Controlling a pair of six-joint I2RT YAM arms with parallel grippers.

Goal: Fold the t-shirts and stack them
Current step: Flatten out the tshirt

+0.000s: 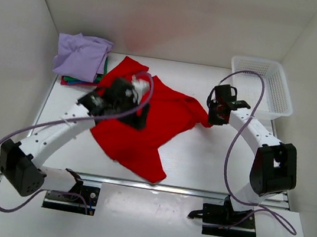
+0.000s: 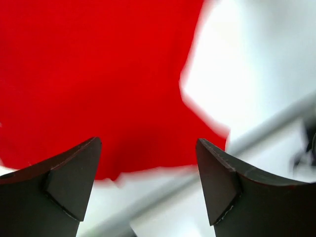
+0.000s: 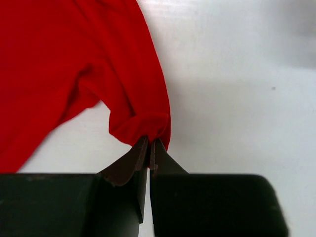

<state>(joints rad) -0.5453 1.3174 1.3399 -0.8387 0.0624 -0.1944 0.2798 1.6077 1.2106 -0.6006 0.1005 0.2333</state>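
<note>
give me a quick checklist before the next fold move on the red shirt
1. right tool shut on a bunched tip of the red t-shirt: ok
2. left tool open above the shirt, holding nothing: ok
3. red t-shirt spread flat: not ok, rumpled and askew
4. folded stack apart from the red t-shirt: cannot tell, their edges come close
5. white mesh basket apart from the cloth: ok

We list:
1. Red t-shirt, blurred, filling the upper left.
2. White table, at the right and along the bottom.
3. Left gripper, with two dark fingers spread wide; we see the shirt's edge between them.
</note>
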